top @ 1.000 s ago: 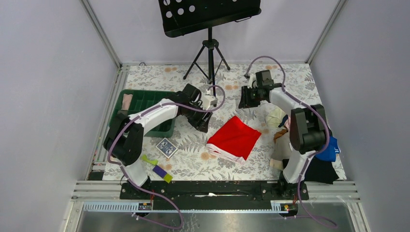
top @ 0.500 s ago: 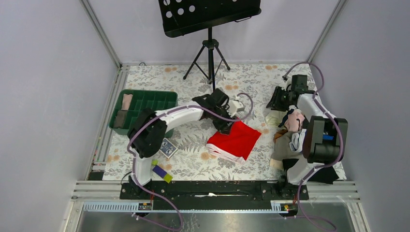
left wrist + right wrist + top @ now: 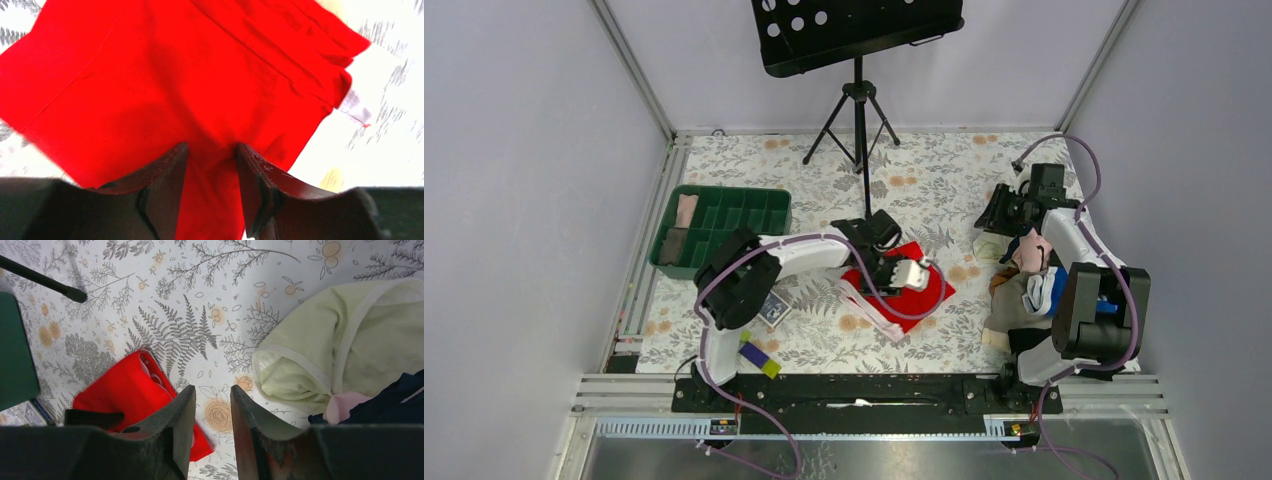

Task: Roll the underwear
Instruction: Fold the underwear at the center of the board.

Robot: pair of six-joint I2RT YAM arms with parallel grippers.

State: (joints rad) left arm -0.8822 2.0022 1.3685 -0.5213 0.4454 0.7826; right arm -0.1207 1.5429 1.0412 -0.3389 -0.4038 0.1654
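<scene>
The red underwear (image 3: pixel 936 290) lies folded on the flowered table (image 3: pixel 924 180), its white-pink waistband (image 3: pixel 874 318) toward the near edge. My left gripper (image 3: pixel 889 280) is down on top of it. In the left wrist view red cloth (image 3: pixel 200 75) fills the frame, and the left gripper (image 3: pixel 211 147) is open with its tips against the cloth and a shaded crease between them. My right gripper (image 3: pixel 996 215) hovers at the back right, open and empty (image 3: pixel 212 390) over bare table. It sees the underwear (image 3: pixel 125 390) to its left.
A pale green garment (image 3: pixel 340 350) lies beside the right gripper, at the edge of a clothes pile (image 3: pixel 1034 290) along the right side. A green bin (image 3: pixel 724 215) stands at the left. A music stand tripod (image 3: pixel 857 120) is at the back, and a card deck (image 3: pixel 769 305) and small blocks (image 3: pixel 754 350) at the near left.
The left arm shifted slightly right and toward the near edge and came down onto the underwear, covering its middle. The right arm pulled away from the back centre to the right side.
</scene>
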